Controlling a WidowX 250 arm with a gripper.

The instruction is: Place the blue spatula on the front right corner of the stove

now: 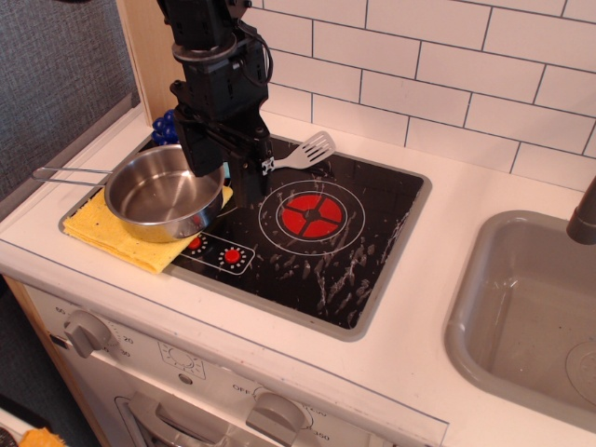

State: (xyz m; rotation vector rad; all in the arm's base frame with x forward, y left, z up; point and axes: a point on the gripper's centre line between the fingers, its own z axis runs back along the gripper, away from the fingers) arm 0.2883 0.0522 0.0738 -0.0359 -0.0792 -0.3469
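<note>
Single fixed view, set high in front of the counter and angled down and slightly leftward across it toward the white tiled wall (447, 74). Range is moderate: the stove (372, 270) sits mid-frame, the oven front with its knobs (88, 332) fills the lower edge, and the grey sink (521, 307) is cut by the right edge. The arm's upper part leaves the frame at top.

- Blue spatula (310, 152) lying at back of stove (372, 251), head up-right, handle toward pincer (248, 191).
- Pincer low over stove's left part, jaw state unclear.
- Steel pot (163, 193) resting on yellow cloth (107, 233).
- Grey sink (526, 307) at right.
</note>
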